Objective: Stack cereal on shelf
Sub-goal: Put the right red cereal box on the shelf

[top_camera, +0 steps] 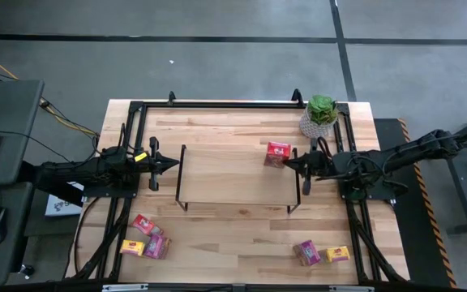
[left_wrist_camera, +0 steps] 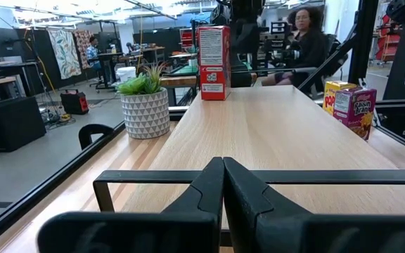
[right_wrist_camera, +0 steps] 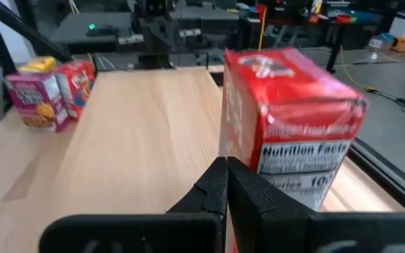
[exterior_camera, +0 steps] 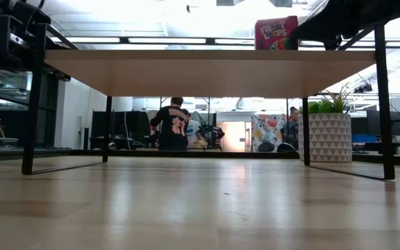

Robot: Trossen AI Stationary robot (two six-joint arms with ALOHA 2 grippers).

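Your right gripper [top_camera: 286, 162] has its fingers pressed together with nothing between them. The red box [top_camera: 278, 153] stands upright on the shelf [top_camera: 233, 174], just past the fingertips and slightly to one side; whether the tips touch it, you cannot tell. The box sits near the shelf's right end and close to its far edge, with the plant [top_camera: 320, 115] just beyond that corner on the table [top_camera: 242, 235].

Your left gripper [top_camera: 171, 165] is also fully closed and holds nothing. It waits at the shelf's left end, tips level with the board's edge. Ahead of these fingers the shelf top runs bare all the way to the red box, so most of the board is free.

The remaining boxes lie on the table in front of the shelf: a group of three [top_camera: 147, 238] at the front left, and a pink box [top_camera: 306, 252] with a yellow box [top_camera: 337, 254] at the front right. The strip of table between the two groups is open.

The right wrist view shows the nutrition panel [right_wrist_camera: 308, 158] on the red box, and the left group beyond the shelf's far end. The low view shows the open space under the shelf between its black legs [exterior_camera: 384, 104], and a person [exterior_camera: 170, 125] in the room behind.
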